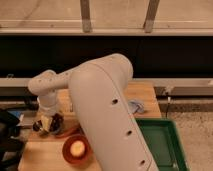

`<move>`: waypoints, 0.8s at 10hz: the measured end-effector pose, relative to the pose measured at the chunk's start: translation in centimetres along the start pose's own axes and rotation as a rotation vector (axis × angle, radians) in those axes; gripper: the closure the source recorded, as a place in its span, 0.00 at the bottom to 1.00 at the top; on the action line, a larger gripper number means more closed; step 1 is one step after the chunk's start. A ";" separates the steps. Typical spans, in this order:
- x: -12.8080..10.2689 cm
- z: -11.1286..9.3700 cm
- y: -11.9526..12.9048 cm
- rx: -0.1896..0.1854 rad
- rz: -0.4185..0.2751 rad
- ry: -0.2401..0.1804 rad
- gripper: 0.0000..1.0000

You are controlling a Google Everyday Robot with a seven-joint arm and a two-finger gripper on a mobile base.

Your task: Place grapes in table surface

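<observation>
The gripper (46,123) sits low at the tabletop (147,92)'s left end, grapes (57,121) against it; whether it grips them I cannot tell, so release likely remains

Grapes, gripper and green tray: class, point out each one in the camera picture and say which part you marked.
grapes (57,122), camera view, dark berries on the bunch's right side.
gripper (46,124), camera view, its lower end, right beside the grapes.
green tray (167,145), camera view, bare floor of the tray.
</observation>
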 end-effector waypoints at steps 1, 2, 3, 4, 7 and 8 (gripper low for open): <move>0.0 -0.2 -0.1 0.002 0.003 -0.004 0.95; -0.1 -0.8 -0.3 0.005 0.006 -0.013 1.00; -0.1 -1.7 -0.6 0.011 0.010 -0.032 1.00; -0.2 -2.7 -0.9 0.018 0.012 -0.050 1.00; -0.3 -6.7 -2.0 0.070 0.012 -0.102 1.00; -0.3 -8.3 -2.9 0.095 0.024 -0.119 1.00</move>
